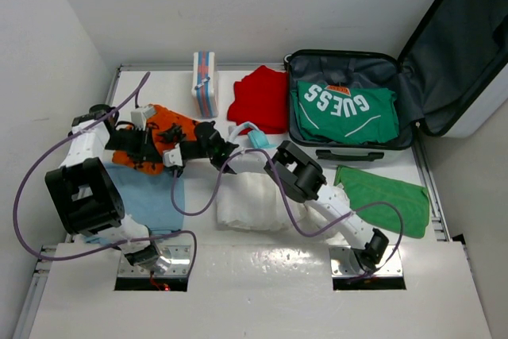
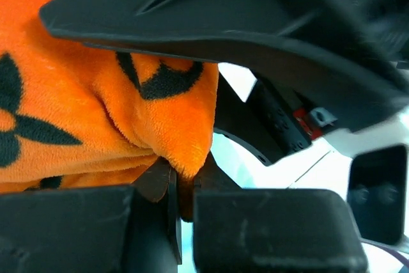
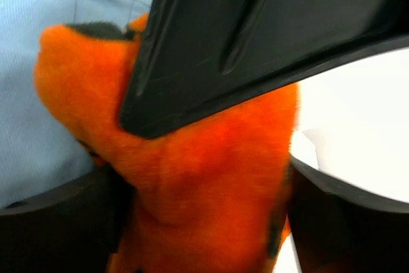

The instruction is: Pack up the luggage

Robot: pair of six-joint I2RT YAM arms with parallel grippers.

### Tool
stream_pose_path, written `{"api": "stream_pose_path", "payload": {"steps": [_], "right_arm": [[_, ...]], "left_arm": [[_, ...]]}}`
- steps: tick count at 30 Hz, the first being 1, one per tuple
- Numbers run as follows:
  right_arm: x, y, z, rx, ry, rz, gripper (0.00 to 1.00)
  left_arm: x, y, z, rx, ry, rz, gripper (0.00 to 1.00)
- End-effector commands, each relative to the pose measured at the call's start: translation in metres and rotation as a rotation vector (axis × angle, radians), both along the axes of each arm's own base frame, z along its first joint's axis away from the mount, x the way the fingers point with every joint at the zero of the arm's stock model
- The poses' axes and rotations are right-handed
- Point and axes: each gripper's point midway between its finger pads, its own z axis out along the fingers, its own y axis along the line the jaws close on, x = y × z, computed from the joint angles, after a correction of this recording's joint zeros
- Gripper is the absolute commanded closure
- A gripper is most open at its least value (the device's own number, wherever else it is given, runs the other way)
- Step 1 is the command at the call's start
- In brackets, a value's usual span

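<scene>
Handover of cloth [image 1: 163, 123], I judge: left gripper [image 2: 182, 187] pinches its edge, right gripper [image 3: 204, 222] gapes around it (not yet clamped). Next: right closes, left frees, carry toward luggage [image 1: 456, 45], open at two o'clock.

a lab test cell: white enclosure walls [image 1: 238, 5], arm mounts [image 1: 155, 263] on table [image 1: 262, 299].

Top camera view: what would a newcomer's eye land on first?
The bright orange cloth at left-centre, pinched by the left gripper, with the right gripper open around it. Then the open luggage at upper right, with a green GUESS shirt lying inside.
</scene>
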Motion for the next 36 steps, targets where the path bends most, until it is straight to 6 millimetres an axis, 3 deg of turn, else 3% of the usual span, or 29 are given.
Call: {"api": "stream_pose_path", "payload": {"steps": [1,2,3,4,5,6,7,9,10,12,13,15,16,17,18,20,21,22,23,25,26,27,28,29,31,32,34,35,36], "right_arm": [[0.004,0.001,0.006,-0.028,-0.004,-0.010,0.17],[0.005,-0.003,-0.001,-0.053,0.015,-0.033,0.24],[0.008,-0.006,0.013,-0.044,0.027,-0.046,0.33],[0.014,-0.013,0.011,-0.058,0.050,-0.079,0.68],[0.016,-0.015,0.015,-0.050,0.069,-0.097,0.81],[0.024,-0.026,0.037,-0.035,0.112,-0.137,0.90],[0.023,-0.030,0.042,-0.050,0.136,-0.140,1.00],[0.021,-0.043,0.086,-0.006,0.189,-0.145,1.00],[0.020,-0.053,0.119,0.042,0.245,-0.151,1.00],[0.013,-0.066,0.131,0.040,0.318,-0.132,1.00],[0.005,-0.080,0.174,0.096,0.392,-0.128,1.00],[-0.006,-0.095,0.178,0.059,0.486,-0.108,1.00],[-0.018,-0.107,0.207,0.090,0.542,-0.098,1.00],[-0.019,-0.117,0.206,0.073,0.576,-0.099,1.00],[-0.024,-0.129,0.224,0.083,0.619,-0.102,1.00],[-0.017,-0.144,0.232,0.064,0.675,-0.128,1.00],[-0.017,-0.153,0.218,0.008,0.765,-0.166,1.00],[0.000,-0.160,0.243,0.049,0.751,-0.187,1.00],[0.016,-0.172,0.232,0.030,0.830,-0.242,1.00],[0.040,-0.195,0.234,0.004,0.931,-0.329,1.00],[0.070,-0.203,0.221,0.028,1.059,-0.392,1.00],[0.089,-0.220,0.236,0.059,1.096,-0.425,1.00],[0.096,-0.227,0.232,0.055,1.154,-0.448,1.00],[0.133,-0.248,0.225,0.117,1.267,-0.516,1.00],[0.150,-0.259,0.210,0.153,1.401,-0.543,1.00],[0.171,-0.282,0.200,0.207,1.485,-0.582,1.00],[0.185,-0.297,0.193,0.268,1.580,-0.598,1.00],[0.194,-0.321,0.175,0.292,1.685,-0.627,1.00],[0.198,-0.327,0.167,0.307,1.746,-0.638,1.00]], "left_arm": [[-0.007,-0.026,0.041,-0.091,-0.079,-0.066,0.97],[-0.005,-0.027,0.050,-0.090,-0.119,-0.076,0.97],[-0.005,-0.030,0.055,-0.100,-0.136,-0.080,0.97],[-0.001,-0.025,0.061,-0.084,-0.171,-0.072,0.95],[0.002,-0.025,0.065,-0.088,-0.178,-0.044,0.81],[0.004,-0.016,0.075,-0.072,-0.219,-0.001,0.70],[0.011,-0.012,0.087,-0.078,-0.267,0.029,0.47],[0.018,0.003,0.109,-0.074,-0.337,0.098,0.39],[0.023,0.011,0.124,-0.051,-0.400,0.126,0.36],[0.027,0.026,0.145,-0.049,-0.443,0.215,0.26],[0.034,0.035,0.163,-0.014,-0.505,0.238,0.23],[0.039,0.058,0.181,0.047,-0.532,0.380,0.01],[0.041,0.068,0.188,0.066,-0.555,0.427,0.01],[0.047,0.076,0.199,0.090,-0.610,0.449,0.01],[0.049,0.080,0.208,0.107,-0.649,0.458,0.00],[0.050,0.080,0.206,0.107,-0.650,0.458,0.00],[0.051,0.080,0.205,0.092,-0.644,0.472,0.00],[0.052,0.081,0.194,0.082,-0.616,0.475,0.00],[0.053,0.081,0.192,0.074,-0.612,0.482,0.00],[0.055,0.078,0.180,0.035,-0.573,0.477,0.00],[0.055,0.078,0.176,0.034,-0.570,0.477,0.00],[0.057,0.077,0.173,0.012,-0.555,0.478,0.00],[0.057,0.077,0.170,0.012,-0.553,0.478,0.00],[0.059,0.078,0.167,0.000,-0.537,0.487,0.00],[0.060,0.079,0.162,-0.010,-0.523,0.494,0.00],[0.062,0.080,0.159,-0.013,-0.514,0.495,0.00],[0.063,0.077,0.160,-0.013,-0.522,0.485,0.00],[0.064,0.076,0.159,-0.004,-0.520,0.486,0.00],[0.065,0.076,0.157,-0.009,-0.517,0.492,0.00]]}}
